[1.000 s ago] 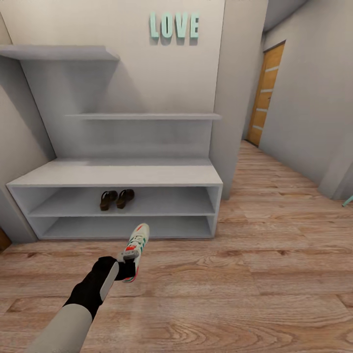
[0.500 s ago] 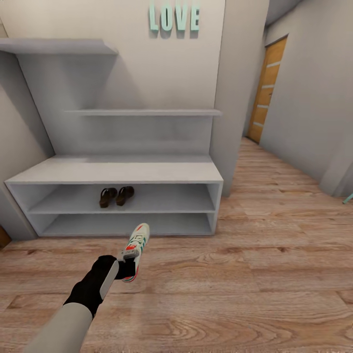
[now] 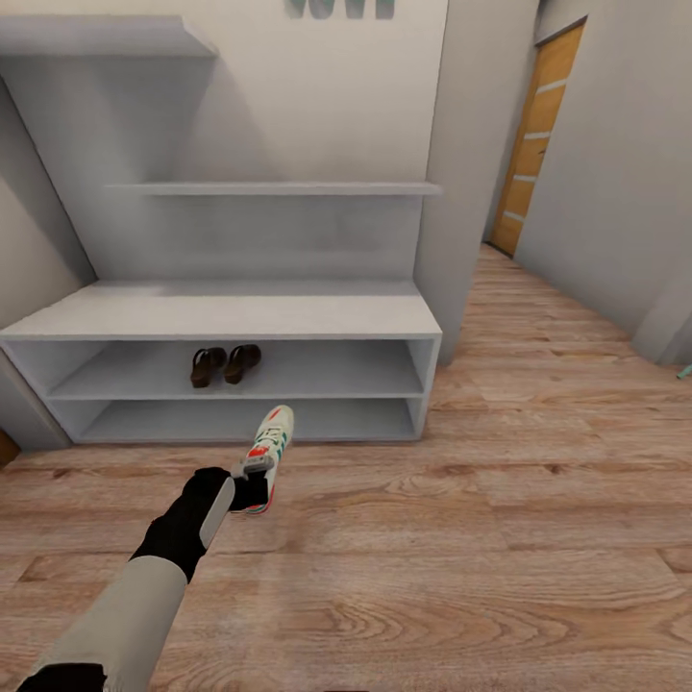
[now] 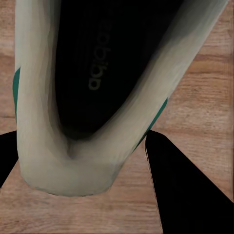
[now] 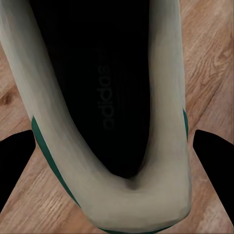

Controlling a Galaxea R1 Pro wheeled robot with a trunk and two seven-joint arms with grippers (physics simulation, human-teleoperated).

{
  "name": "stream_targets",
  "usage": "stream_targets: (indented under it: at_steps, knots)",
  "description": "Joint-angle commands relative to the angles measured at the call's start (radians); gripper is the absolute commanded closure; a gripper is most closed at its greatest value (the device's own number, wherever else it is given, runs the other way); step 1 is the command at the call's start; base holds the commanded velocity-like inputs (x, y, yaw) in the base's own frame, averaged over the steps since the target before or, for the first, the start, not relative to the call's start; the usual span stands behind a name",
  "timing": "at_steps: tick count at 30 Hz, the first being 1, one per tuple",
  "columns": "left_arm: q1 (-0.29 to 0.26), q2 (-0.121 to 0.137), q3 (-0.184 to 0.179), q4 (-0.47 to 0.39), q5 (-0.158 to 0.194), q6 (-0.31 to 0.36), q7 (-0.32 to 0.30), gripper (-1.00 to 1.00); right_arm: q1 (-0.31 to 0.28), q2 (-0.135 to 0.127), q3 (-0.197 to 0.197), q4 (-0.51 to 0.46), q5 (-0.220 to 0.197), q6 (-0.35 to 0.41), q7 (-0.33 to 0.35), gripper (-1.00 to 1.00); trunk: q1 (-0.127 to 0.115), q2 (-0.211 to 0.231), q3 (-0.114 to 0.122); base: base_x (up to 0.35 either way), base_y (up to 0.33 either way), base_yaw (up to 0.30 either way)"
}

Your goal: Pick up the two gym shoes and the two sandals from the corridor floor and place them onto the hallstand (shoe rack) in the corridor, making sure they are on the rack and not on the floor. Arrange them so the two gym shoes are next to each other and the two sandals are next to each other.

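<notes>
My left gripper (image 3: pixel 248 483) is shut on the heel of a white gym shoe (image 3: pixel 270 443) with green stripes and red accents, held just above the corridor floor (image 3: pixel 481 538) in front of the hallstand (image 3: pixel 240 317). In the left wrist view the gripper (image 4: pixel 80 141) clamps that gym shoe (image 4: pixel 44 97) by its heel collar. The right gripper (image 5: pixel 114 141) grips the heel of another gym shoe (image 5: pixel 165 97) over wood planks. Two brown sandals (image 3: pixel 225 365) stand side by side on the hallstand's middle tier, left of centre.
A grey wall pillar (image 3: pixel 471 192) flanks the hallstand on the right. Beyond it the corridor runs back to an orange door (image 3: pixel 538 135). Two staggered upper shelves (image 3: pixel 269 188) hang above the hallstand's top board.
The camera has moved closer to the hallstand and tilted down, so the whole picture shifted. The left gripper still holds the shoe, now slightly nearer the rack's lower tier.
</notes>
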Motion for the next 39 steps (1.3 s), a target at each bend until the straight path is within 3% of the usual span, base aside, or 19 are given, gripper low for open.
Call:
stream_targets:
  at_steps: [1,4,10,18,26,32,39]
  knots:
    - [-0.006,-0.001,0.002,-0.001,0.009,-0.001,0.004,1.00,-0.001,0.000,-0.007,-0.001,0.000,0.006,0.003,1.00,0.000,0.000,-0.001,0.000,0.000,0.000]
    - [-0.011,-0.001,0.002,0.000,0.009,-0.024,0.004,1.00,-0.001,0.000,-0.007,-0.001,0.000,0.006,0.003,1.00,0.000,0.000,-0.002,0.000,0.000,0.000]
    - [-0.015,-0.017,-0.001,0.034,0.011,-0.141,0.003,1.00,-0.001,0.000,-0.007,-0.001,0.001,0.006,0.003,1.00,0.000,0.000,-0.002,0.000,0.000,0.000]
    - [-0.015,-0.037,-0.001,0.225,0.010,-0.346,0.003,1.00,-0.001,0.000,-0.007,-0.001,0.001,0.006,0.003,1.00,0.000,0.000,-0.002,0.000,0.000,0.000]
    - [-0.015,-0.037,-0.001,0.246,0.009,-0.384,0.003,1.00,-0.001,0.000,-0.007,-0.001,0.001,0.006,0.003,1.00,0.000,0.000,-0.002,0.000,0.000,0.000]
    - [-0.015,-0.039,-0.001,0.247,0.010,-0.486,0.003,1.00,-0.001,0.000,-0.007,-0.001,0.001,0.006,0.003,1.00,0.000,0.000,-0.002,0.000,0.000,0.000]
    - [-0.029,-0.038,0.000,0.232,0.010,-0.497,0.003,1.00,-0.001,0.000,-0.007,-0.001,0.001,0.006,0.003,1.00,0.000,0.000,-0.002,0.000,0.000,0.000]
